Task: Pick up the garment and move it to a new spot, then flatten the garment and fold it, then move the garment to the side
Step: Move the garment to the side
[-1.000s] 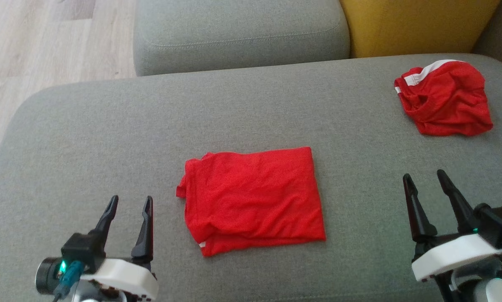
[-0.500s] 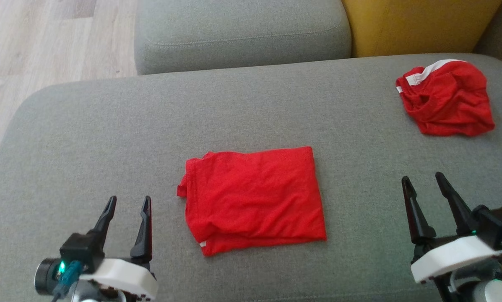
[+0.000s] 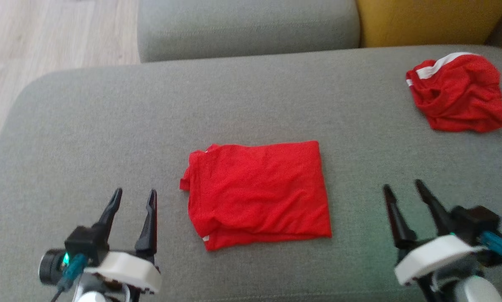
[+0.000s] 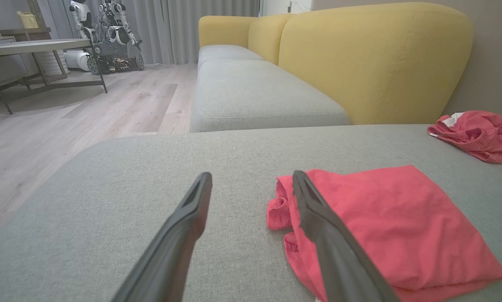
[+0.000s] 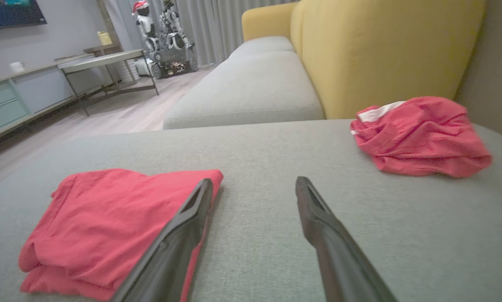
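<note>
The folded red garment [image 3: 257,193] lies flat in the middle of the grey sofa seat [image 3: 108,117]. It is a rough rectangle with its long axis running left to right across the head view. Its straight edge faces the robot's right and a bunched end faces its left, possibly a sleeve or collar; the blur makes it hard to say. The left pincer [image 3: 134,193] is near that bunched end and the right pincer [image 3: 402,185] is off the opposite edge. Both have their fingers spread and hold nothing. A crumpled red garment [image 3: 458,94] with white trim sits well apart at the far right.
</note>
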`<state>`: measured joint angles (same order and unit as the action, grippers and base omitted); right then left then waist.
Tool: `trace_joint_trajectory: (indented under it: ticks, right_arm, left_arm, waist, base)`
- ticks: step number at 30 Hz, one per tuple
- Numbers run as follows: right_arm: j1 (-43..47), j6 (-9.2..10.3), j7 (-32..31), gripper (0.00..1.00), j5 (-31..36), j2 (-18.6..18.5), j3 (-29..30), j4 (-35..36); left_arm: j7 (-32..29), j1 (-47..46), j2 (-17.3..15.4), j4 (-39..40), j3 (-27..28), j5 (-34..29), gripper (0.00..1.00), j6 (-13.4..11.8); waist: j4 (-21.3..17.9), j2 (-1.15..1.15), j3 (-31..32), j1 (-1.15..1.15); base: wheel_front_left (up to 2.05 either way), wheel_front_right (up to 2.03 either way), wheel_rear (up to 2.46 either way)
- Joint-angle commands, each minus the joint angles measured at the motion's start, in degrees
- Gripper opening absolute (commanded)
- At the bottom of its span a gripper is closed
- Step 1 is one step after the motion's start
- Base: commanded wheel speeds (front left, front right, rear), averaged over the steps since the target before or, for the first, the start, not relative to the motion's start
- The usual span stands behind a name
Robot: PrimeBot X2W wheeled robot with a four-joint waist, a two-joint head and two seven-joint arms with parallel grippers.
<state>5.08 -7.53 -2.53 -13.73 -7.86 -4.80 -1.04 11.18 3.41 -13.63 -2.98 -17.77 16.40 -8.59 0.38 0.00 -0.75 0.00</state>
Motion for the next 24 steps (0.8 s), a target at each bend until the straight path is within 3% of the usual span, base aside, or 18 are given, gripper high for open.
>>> trace_joint_trajectory:
  ticks: [1,10,21,23,24]
  right_arm:
    - [-4.22,0.04,0.39,1.00,-0.71,-0.50,-2.02,1.05]
    - [-13.19,0.04,1.61,1.00,-5.70,0.45,-11.13,-14.52]
    - [-25.66,0.04,1.16,1.00,-9.98,2.10,-16.62,-33.84]
    - [-27.08,0.04,0.83,0.00,-10.83,2.03,-18.23,-35.56]
    - [-27.66,0.04,0.89,0.00,-11.24,1.91,-18.84,-36.14]
  left_arm:
    - [0.44,-4.33,-0.95,2.24,2.16,-0.10,1.00,-0.17]
    - [1.38,-9.30,0.23,1.65,0.75,-0.61,1.00,0.65]
    - [3.18,-13.03,2.32,-0.69,0.19,-0.66,1.00,1.25]
    - [3.34,-13.41,2.47,-1.03,0.18,-0.71,1.00,1.38]
    - [3.40,-13.58,2.52,-1.15,0.20,-0.74,1.00,1.44]
  waist:
    - [0.71,0.00,-1.07,0.00]
    - [4.30,0.00,-6.27,0.00]
    - [6.23,0.00,-11.47,0.00]
    - [5.94,0.00,-11.97,0.00]
    - [5.67,0.00,-12.21,0.00]
  base:
    - [0.00,0.00,0.00]
    - [0.00,0.00,0.00]
    - [0.00,0.00,0.00]
    - [0.00,0.00,0.00]
    - [0.00,0.00,0.00]
